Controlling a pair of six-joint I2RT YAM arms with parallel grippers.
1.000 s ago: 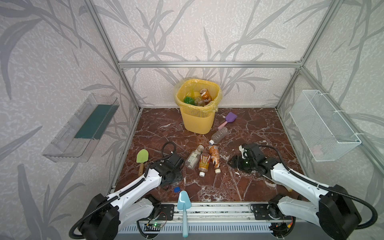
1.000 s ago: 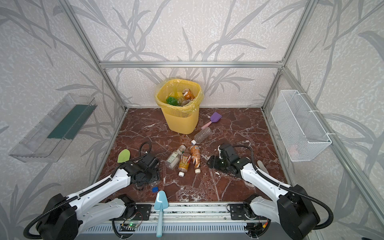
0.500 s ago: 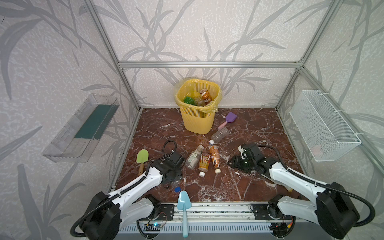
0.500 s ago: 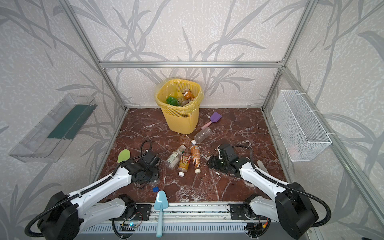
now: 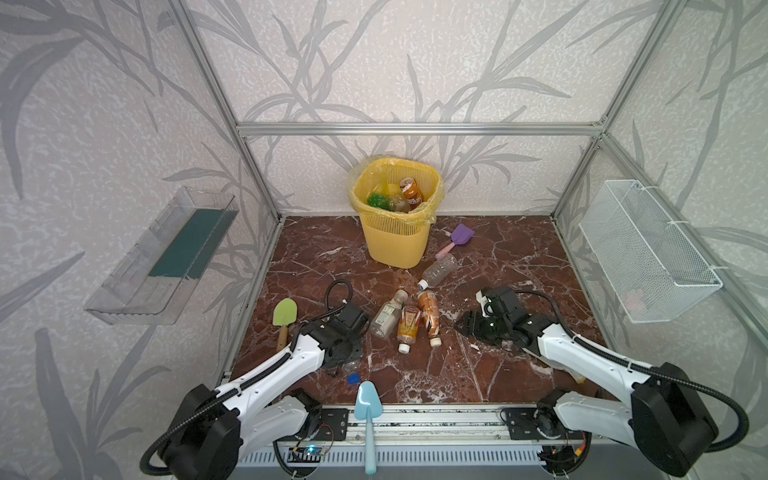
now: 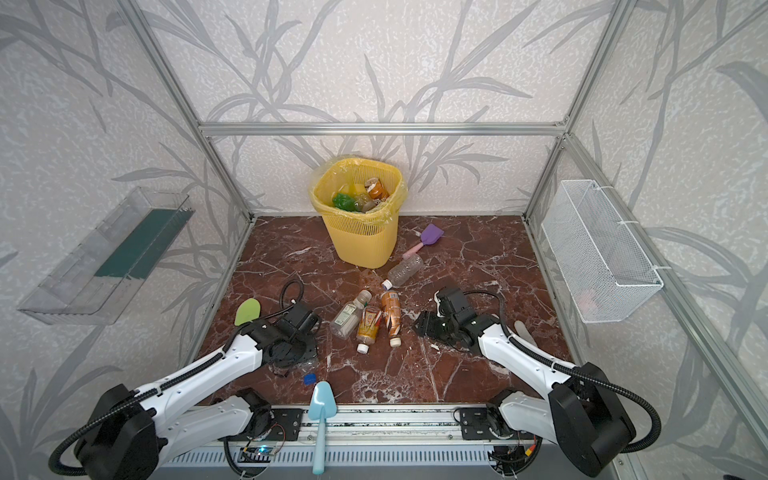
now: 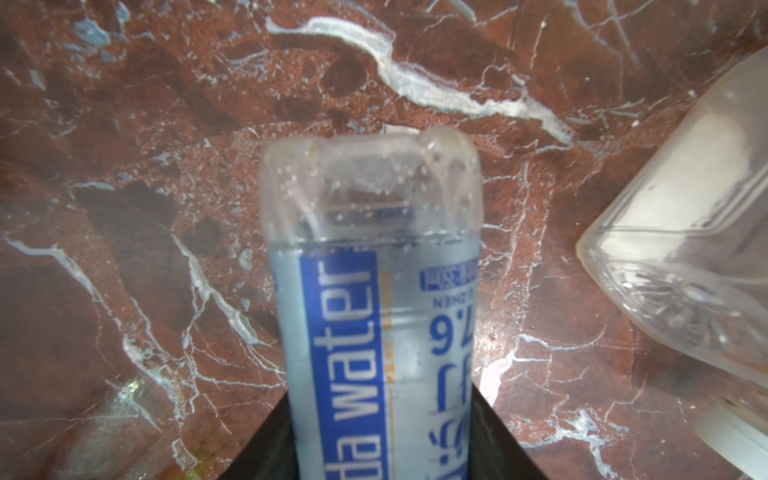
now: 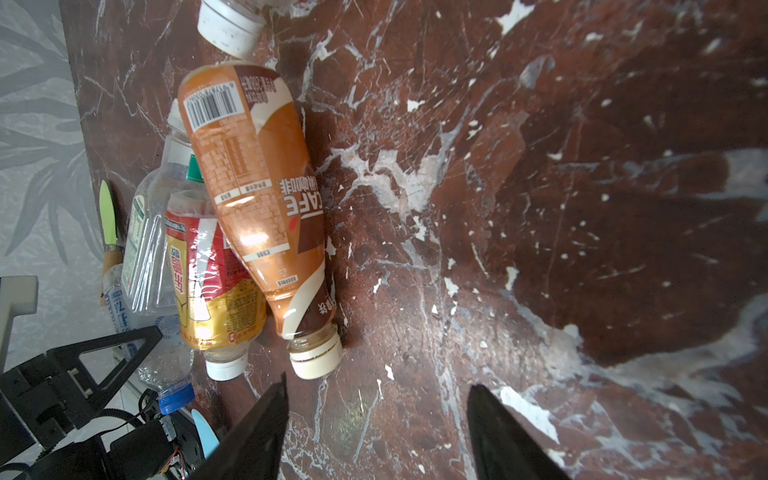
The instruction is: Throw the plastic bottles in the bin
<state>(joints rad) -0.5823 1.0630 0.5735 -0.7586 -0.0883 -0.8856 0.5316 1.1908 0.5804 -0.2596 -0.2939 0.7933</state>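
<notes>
Plastic bottles (image 5: 409, 322) lie clustered on the desk (image 5: 478, 374) just ahead of the right fingers (image 8: 257, 436), which are spread and empty. The left fingers (image 7: 266, 449) pinch a blue-labelled bottle (image 7: 374, 291). The bin (image 5: 395, 241) stands well beyond both, more bottles inside.

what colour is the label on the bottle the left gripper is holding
Blue with white lettering, on the clear bottle; the left wrist view shows it best.

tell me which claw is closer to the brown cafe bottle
Right. The right claw sits open beside the brown cafe bottle, near its cap; the left claw is past the red-labelled bottle and clear bottle, shut on a soda water bottle.
</notes>
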